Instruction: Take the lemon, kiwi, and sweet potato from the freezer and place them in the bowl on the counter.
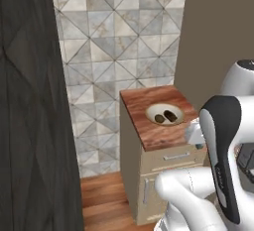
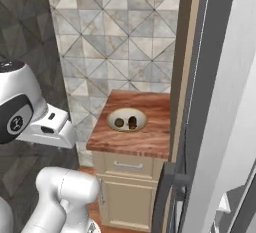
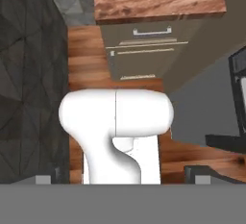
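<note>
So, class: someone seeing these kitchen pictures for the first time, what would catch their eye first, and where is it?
Probably the cream-white bowl near the middle of the reddish-brown counter, with two small dark brown lumps lying in it. Behind it rises a grey wall of triangle-patterned tiles. The robot's white arm bulks large in the lower right of the left base view.

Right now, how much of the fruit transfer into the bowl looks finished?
Two small dark brown items lie in the bowl on the counter, likely the kiwi and sweet potato. No yellow lemon is in it, so that one looks left. Whether the fingers hold anything cannot be told.
</note>
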